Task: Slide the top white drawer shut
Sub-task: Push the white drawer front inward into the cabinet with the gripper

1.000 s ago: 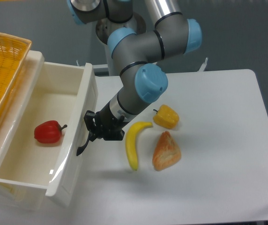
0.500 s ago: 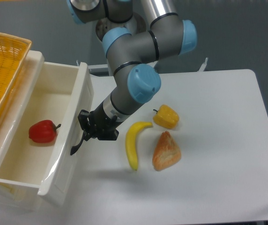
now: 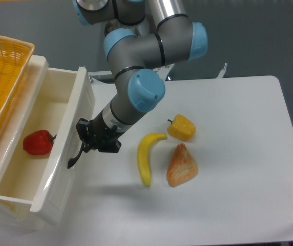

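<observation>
I observe the top white drawer (image 3: 59, 169) at the left of the frame, partly open, with a red pepper (image 3: 37, 143) inside. My gripper (image 3: 86, 143) presses against the drawer front; I cannot tell its finger spacing. A banana (image 3: 147, 156) lies at centre on the table (image 3: 238, 154).

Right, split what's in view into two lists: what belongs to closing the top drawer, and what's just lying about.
Part of the job:
- top white drawer, not yet fully in
- gripper, pressed against the drawer front

Just lying about:
- red pepper inside the drawer
- banana, yellow pepper and bread on the table
- orange wicker basket
</observation>
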Robot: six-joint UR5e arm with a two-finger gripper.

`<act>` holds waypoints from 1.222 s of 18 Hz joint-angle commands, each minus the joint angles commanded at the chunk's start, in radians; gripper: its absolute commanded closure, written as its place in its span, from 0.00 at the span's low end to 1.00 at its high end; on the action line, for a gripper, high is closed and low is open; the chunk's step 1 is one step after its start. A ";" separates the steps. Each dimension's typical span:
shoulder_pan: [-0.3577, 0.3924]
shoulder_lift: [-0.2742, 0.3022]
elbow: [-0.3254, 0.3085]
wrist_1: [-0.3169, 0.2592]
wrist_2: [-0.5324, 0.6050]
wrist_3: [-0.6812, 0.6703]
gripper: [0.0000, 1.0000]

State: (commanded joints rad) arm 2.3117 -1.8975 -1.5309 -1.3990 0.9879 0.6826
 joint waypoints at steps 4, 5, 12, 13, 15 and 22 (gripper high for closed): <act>-0.015 -0.002 0.000 0.002 0.000 -0.002 0.86; -0.023 -0.002 0.000 0.002 0.000 -0.003 0.85; -0.051 -0.002 0.000 0.005 0.000 -0.028 0.85; -0.055 -0.002 0.000 0.005 0.000 -0.028 0.85; -0.063 -0.002 0.000 0.006 0.000 -0.029 0.84; -0.094 -0.008 0.000 0.009 0.000 -0.029 0.84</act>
State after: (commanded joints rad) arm 2.2182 -1.9052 -1.5309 -1.3898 0.9879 0.6535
